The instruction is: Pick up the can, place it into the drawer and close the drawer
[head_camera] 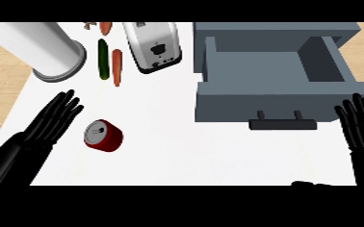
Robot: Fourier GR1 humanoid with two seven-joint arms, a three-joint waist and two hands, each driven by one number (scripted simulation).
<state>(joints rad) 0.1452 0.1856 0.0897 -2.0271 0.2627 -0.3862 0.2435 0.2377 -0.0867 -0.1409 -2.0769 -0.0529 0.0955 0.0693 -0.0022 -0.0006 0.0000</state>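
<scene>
Left hand point(48, 121) outstretched, can point(104, 135) just beside

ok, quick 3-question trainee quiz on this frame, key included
1. True or false: the drawer stands open.
2. The can is: A) inside the drawer, B) on the counter beside the left hand, C) standing against the drawer's handle.
3. Which long green thing lies between the white cylinder and the toaster?

Key: 1 true. 2 B. 3 the cucumber.
</scene>
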